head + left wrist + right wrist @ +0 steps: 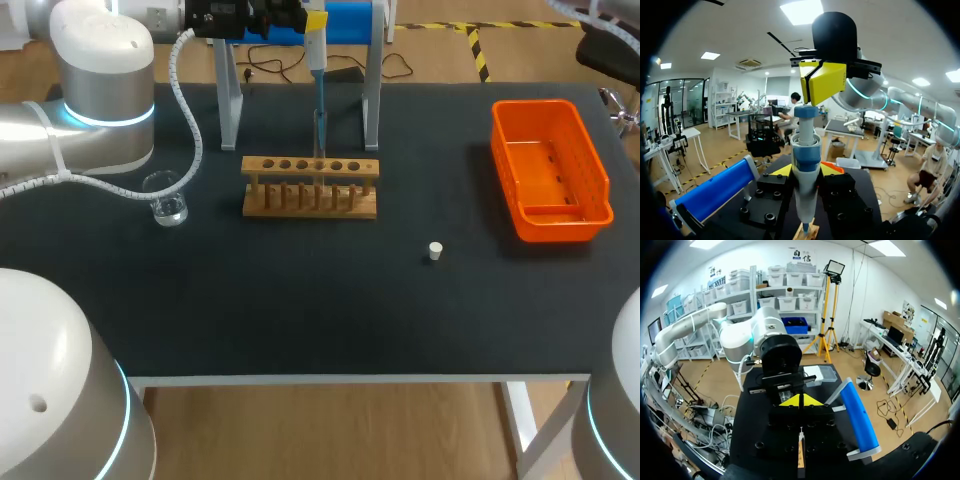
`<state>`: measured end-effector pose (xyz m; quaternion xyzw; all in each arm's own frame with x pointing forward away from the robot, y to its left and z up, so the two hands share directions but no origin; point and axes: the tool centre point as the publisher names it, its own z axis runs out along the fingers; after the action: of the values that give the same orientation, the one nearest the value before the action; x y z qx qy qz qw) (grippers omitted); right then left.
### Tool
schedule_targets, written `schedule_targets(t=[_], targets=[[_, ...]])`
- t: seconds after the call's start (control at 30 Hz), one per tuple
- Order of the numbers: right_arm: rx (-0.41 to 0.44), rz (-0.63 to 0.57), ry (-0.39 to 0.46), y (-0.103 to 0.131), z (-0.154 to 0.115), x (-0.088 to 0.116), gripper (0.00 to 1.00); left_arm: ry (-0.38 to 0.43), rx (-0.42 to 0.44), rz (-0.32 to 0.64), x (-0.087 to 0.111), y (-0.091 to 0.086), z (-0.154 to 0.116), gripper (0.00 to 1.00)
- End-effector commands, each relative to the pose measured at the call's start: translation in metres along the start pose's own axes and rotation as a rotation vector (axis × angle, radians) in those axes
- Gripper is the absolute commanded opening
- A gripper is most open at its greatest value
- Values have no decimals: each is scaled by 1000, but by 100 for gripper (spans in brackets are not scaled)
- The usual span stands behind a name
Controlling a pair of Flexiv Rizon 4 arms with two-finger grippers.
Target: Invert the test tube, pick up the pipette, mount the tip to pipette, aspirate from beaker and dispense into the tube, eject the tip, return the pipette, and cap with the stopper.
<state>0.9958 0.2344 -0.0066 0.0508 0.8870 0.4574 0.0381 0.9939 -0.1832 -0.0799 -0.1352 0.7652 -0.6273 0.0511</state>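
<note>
- The left gripper [805, 172] was clamped on the pipette [314, 45], a yellow pad on either side of its body. It held the pipette upright at the upper middle of the head view.
- The right gripper [810, 82] had its two pads pressed together on nothing, right over the plunger [805, 111]. Whether it touched the button could not be told.
- The blue tip [320, 95] was mounted and pointed down into the test tube [320, 138], which stood mouth-up in a middle hole of the wooden rack [310, 190].
- Judged from that, inverting, pick-up and tip mounting looked done, and probably aspiration too, with dispensing the step in hand. The tube's fill level was too small to read.
- Left to do were ejecting the tip, returning the pipette to the stand [372, 100] and capping the tube.
- The stopper [435, 251] lay on its own right of centre. The beaker [170, 205], holding a little liquid, stood at the left, just beside the left arm's cable [190, 110].
- The orange bin [560, 225] sat at the upper right near the edge of the table [300, 300], a likely place for the used tip.
- The stand's legs flanked the pipette closely behind the rack, so a straight lift seemed the safest exit.
- The stopper lay well apart from rack and bin, so a gripper could come down on it from any side.
</note>
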Motion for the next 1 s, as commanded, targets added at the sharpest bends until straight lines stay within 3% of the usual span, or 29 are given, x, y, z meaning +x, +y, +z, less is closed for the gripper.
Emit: schedule_targets(t=[0.03, 1.0], targets=[[13, 2, 3, 1, 0, -1, 0, -2, 0, 0, 0, 0, 1, 0], [26, 11, 17, -7, 5, 2, 0, -2, 0, 0, 0, 0, 1, 0]])
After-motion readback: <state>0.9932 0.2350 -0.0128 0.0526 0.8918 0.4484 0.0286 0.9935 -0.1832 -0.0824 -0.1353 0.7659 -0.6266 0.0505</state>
